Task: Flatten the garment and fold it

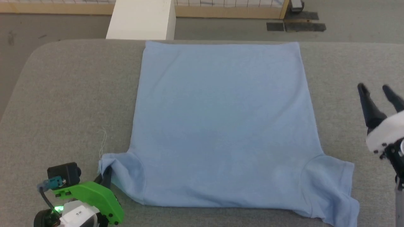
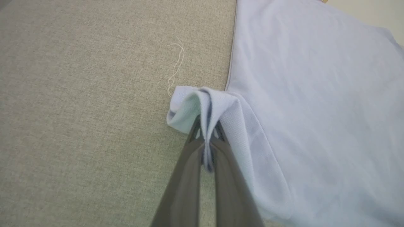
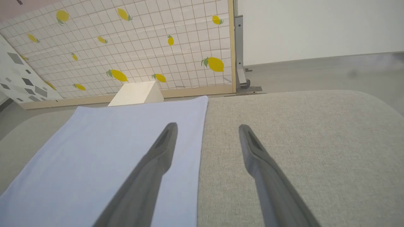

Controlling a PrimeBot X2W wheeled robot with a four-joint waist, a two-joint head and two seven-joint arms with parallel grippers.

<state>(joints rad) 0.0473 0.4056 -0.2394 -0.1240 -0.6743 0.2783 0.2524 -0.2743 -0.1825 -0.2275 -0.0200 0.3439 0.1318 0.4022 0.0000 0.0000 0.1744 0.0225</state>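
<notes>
The left hand is clamped on the bunched sleeve end of the light-blue shirt, which lies flat on the grey bench between the two hands. The right hand hovers with its fingers spread, near the shirt's side edge. Beyond its fingertips, the right wrist view shows a lemon-patterned panel and a white box. The left wrist view shows a loose thread just past the gripped sleeve.

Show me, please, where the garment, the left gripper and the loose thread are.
garment [image 1: 221,126], head view, middle of its flat body.
left gripper [image 2: 207,130], left wrist view, midway between its fingertips.
loose thread [image 2: 176,69], left wrist view, middle of the strand.
</notes>
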